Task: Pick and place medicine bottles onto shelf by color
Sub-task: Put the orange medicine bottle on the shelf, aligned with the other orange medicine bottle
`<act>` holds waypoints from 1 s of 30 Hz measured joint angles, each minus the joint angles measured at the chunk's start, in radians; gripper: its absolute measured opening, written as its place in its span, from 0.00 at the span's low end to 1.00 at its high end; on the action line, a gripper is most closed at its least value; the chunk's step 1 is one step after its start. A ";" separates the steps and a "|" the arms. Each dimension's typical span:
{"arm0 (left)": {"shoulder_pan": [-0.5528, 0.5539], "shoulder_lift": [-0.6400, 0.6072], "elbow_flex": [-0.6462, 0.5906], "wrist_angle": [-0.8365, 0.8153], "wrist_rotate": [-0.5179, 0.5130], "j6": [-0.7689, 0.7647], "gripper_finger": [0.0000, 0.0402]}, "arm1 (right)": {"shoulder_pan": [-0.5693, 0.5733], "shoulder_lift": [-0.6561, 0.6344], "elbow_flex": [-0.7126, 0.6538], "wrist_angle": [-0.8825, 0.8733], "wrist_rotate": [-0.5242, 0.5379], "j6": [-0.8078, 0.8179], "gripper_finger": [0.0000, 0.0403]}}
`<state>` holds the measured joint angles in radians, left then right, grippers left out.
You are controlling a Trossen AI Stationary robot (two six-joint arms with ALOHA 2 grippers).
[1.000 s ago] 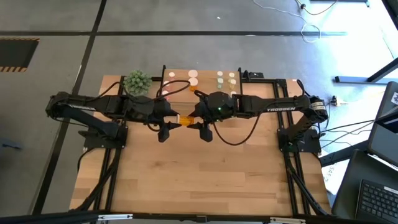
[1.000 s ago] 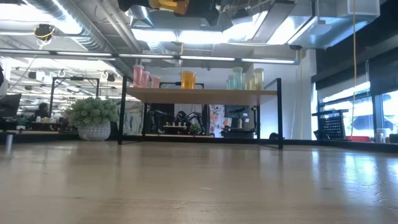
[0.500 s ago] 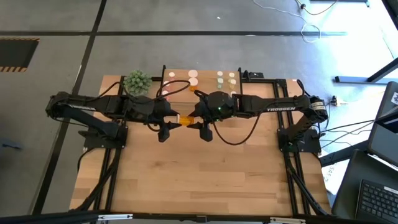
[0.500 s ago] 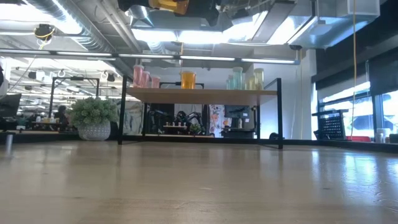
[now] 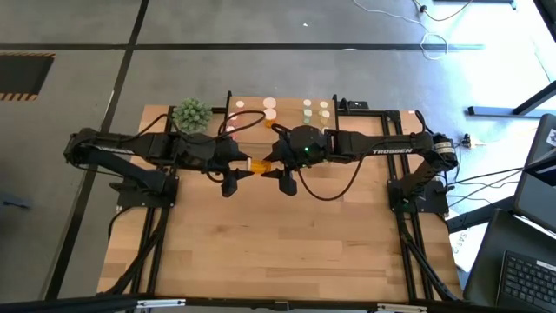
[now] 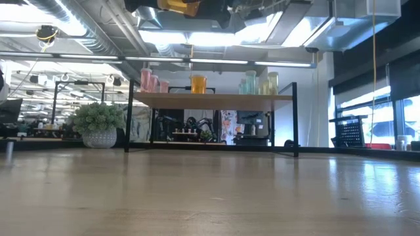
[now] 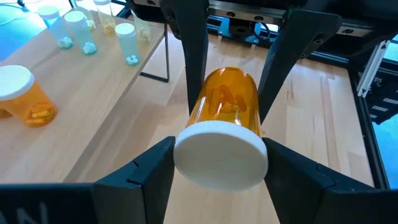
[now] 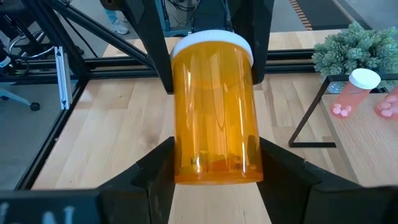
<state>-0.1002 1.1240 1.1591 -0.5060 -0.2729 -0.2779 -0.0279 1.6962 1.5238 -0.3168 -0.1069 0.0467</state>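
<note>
Left arm is reaching in from the left side of the worktop (image 5: pixel 261 252) toward its centre. The left pincer (image 5: pixel 244 164) is gripping the capped end of a large orange bottle (image 5: pixel 257 167); in the left wrist view the white cap (image 7: pixel 221 155) is sitting between that arm's two dark fingers (image 7: pixel 149 177), both touching it.

The orange bottle is lying horizontally in the air above the worktop, just in front of the shelf (image 5: pixel 287 122), spanning the two pincers. The low view is showing it only as an orange patch (image 6: pixel 176 6) at the upper edge, well clear of the surface.

The right pincer (image 5: pixel 271 169) is gripping the opposite, bottom end of the same bottle; in the right wrist view the orange body (image 8: pixel 214 115) is filling the space between its fingers (image 8: pixel 155 174), touching on both sides. Both pincers are thus closed on one bottle.

The potted plant (image 5: pixel 191 114) is standing at the left end of the shelf, on the worktop. On the shelf, pink-red bottles (image 6: pixel 150 80) are standing at the left, two orange bottles (image 6: pixel 198 84) near the middle, and pale green-yellow bottles (image 6: pixel 257 82) toward the right.
</note>
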 joint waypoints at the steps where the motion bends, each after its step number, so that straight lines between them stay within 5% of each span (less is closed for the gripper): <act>1: 0.000 0.000 0.000 0.000 -0.001 0.000 0.53 | -0.001 0.000 0.000 0.000 -0.002 0.000 0.48; 30: -0.001 0.000 0.000 -0.022 -0.005 0.000 0.53 | -0.003 0.000 0.000 0.007 -0.002 -0.004 0.48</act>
<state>-0.1009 1.1240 1.1595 -0.5281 -0.2782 -0.2779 -0.0311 1.6962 1.5242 -0.3098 -0.1089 0.0427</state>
